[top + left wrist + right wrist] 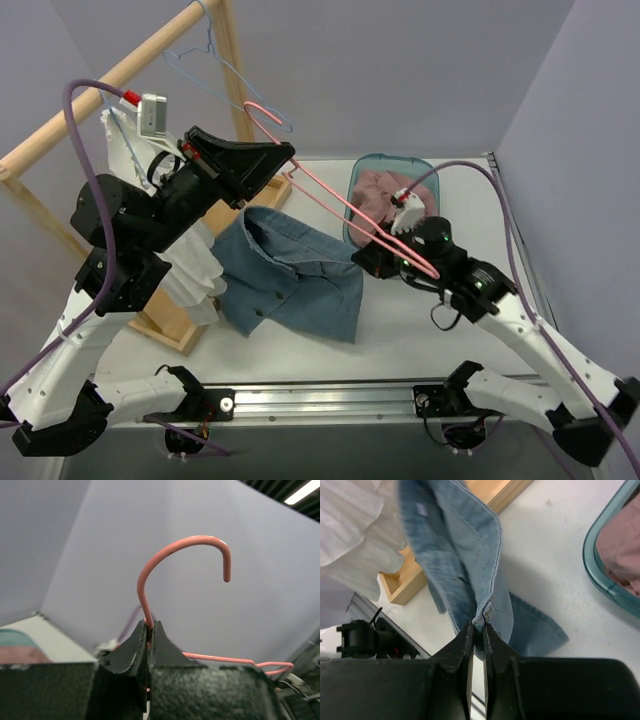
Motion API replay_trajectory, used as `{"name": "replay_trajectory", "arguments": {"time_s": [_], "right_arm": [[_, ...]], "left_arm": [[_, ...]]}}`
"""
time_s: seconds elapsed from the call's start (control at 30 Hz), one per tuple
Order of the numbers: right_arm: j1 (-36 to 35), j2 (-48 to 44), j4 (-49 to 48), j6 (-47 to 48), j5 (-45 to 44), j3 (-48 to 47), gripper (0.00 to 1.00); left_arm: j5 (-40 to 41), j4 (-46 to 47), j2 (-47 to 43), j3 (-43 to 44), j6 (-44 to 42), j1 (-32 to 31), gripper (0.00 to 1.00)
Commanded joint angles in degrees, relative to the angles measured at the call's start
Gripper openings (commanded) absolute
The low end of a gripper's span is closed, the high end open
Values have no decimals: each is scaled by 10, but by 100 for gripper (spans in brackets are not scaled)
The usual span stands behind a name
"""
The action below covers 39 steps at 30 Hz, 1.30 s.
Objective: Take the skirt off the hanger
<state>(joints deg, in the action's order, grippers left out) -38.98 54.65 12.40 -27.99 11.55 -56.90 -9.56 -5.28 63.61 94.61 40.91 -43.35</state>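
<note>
My left gripper (287, 157) is shut on the neck of a pink wire hanger (340, 205) and holds it in the air. In the left wrist view its hook (190, 542) rises just above my gripper (149, 628). The blue denim skirt (290, 270) lies mostly on the table, below the hanger. My right gripper (372, 262) is shut on the skirt's right edge. In the right wrist view my right gripper (481, 626) pinches the folded hem, and the skirt (455, 555) hangs away from it. I cannot tell whether the skirt still touches the hanger.
A wooden rack (100, 85) stands at the left with a blue wire hanger (215, 70) on its rail and a white garment (190, 265) below. A teal bin (362, 170) with pink cloth sits at the back, close to the right gripper.
</note>
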Motion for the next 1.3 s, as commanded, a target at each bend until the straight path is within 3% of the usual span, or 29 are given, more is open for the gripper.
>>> {"name": "replay_trajectory", "arguments": {"time_s": [0.0, 0.23, 0.27, 0.4, 0.57, 0.83, 1.03, 1.27], "right_arm": [[7, 66, -98, 42, -5, -83, 0], [102, 213, 13, 159, -57, -409, 0], [119, 230, 48, 174, -71, -494, 0], [133, 283, 62, 230, -114, -635, 0], [134, 287, -39, 274, -161, -654, 0], [134, 299, -212, 355, -160, -642, 0], [135, 342, -232, 410, -183, -710, 0], [136, 365, -269, 456, -220, -726, 0]], "left_arm": [[-104, 113, 1, 30, 80, 2, 2], [-76, -27, -40, 52, -37, 1, 2], [-71, -45, -44, 48, -49, 1, 2], [-43, -99, -71, 8, -87, 2, 2], [-24, -131, -88, -28, -113, 2, 2], [-34, -126, -91, -85, -113, 2, 2], [-35, -129, -85, -93, -126, 2, 2], [-46, -127, -75, -98, -126, 1, 2]]}}
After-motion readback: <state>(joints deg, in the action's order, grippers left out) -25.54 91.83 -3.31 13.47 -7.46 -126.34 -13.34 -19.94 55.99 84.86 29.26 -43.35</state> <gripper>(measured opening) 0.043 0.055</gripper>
